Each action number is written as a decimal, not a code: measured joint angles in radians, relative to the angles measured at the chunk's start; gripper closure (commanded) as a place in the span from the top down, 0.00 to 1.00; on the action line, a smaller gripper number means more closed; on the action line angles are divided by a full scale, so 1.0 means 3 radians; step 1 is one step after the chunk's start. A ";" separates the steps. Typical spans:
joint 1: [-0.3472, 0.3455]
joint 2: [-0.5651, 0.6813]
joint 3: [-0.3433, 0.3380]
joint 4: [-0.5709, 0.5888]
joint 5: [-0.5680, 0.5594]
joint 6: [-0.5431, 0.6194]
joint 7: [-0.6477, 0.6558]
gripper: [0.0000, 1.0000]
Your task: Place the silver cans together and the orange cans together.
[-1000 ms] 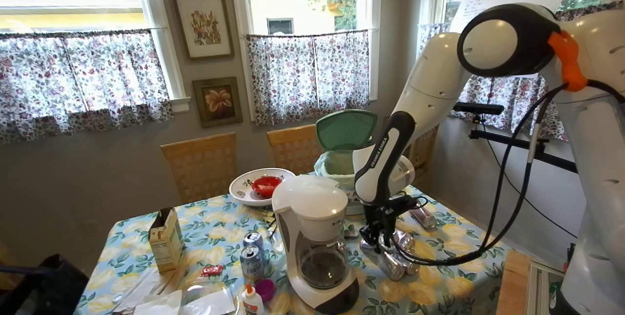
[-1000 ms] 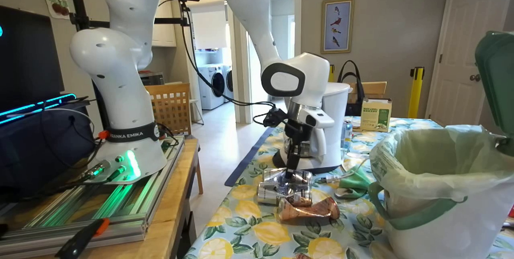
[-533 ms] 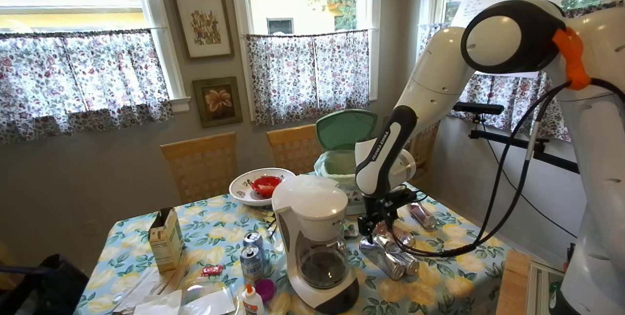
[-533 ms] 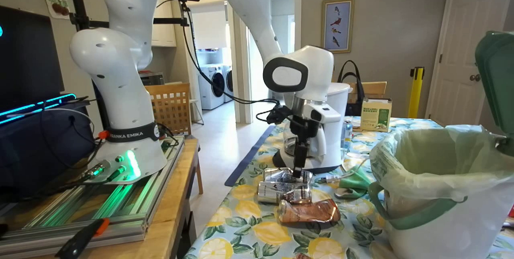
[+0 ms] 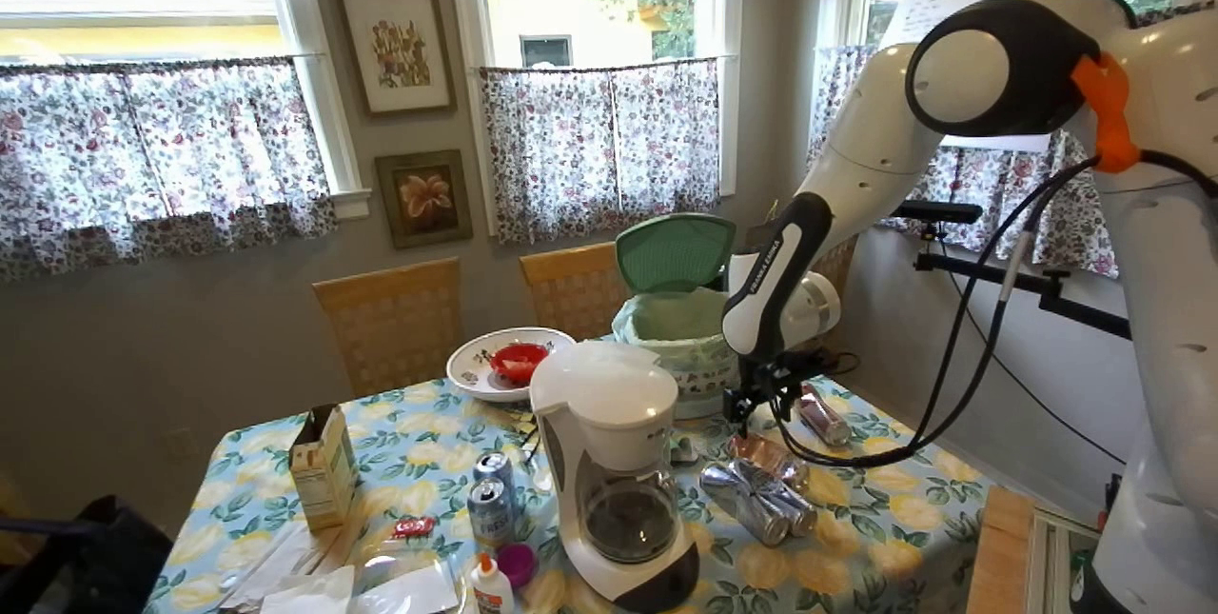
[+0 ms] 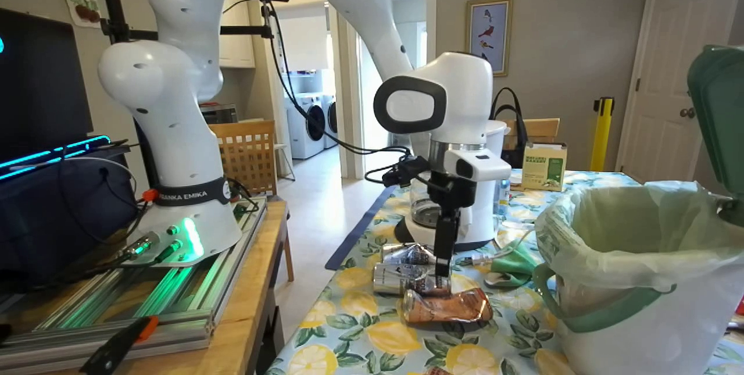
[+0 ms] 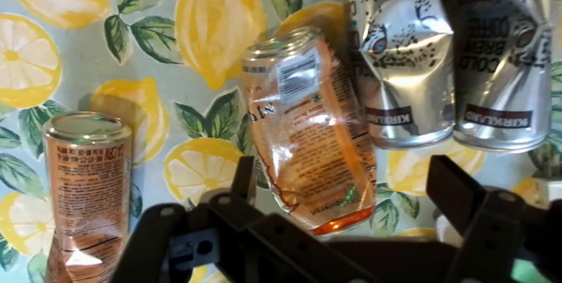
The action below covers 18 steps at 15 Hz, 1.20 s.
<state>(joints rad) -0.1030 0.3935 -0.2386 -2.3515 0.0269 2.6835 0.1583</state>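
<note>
With the white coffee maker (image 5: pixel 614 443) as reference, two silver cans (image 7: pixel 406 68) lie side by side nearest to it. The first orange can (image 7: pixel 311 138) lies just beyond them; the second orange can (image 7: pixel 90 195) lies farthest from it. The gripper (image 7: pixel 347 182), jaws spread wide apart, hangs on the same side of the coffee maker as these cans.

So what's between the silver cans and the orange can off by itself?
Another orange can, beside the silver cans, then tablecloth up to the lone can. The wrist view shows it.
</note>
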 measured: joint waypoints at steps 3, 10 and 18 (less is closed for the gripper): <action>-0.0072 0.0102 -0.0030 -0.0012 0.0000 0.0254 -0.0002 1.00; -0.0189 0.0435 0.0090 0.0004 0.0013 0.0783 -0.0057 1.00; -0.0213 0.0674 0.0145 0.0038 0.0013 0.1104 -0.0161 0.72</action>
<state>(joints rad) -0.1670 0.5958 -0.1951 -2.3400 0.0307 3.0148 0.1100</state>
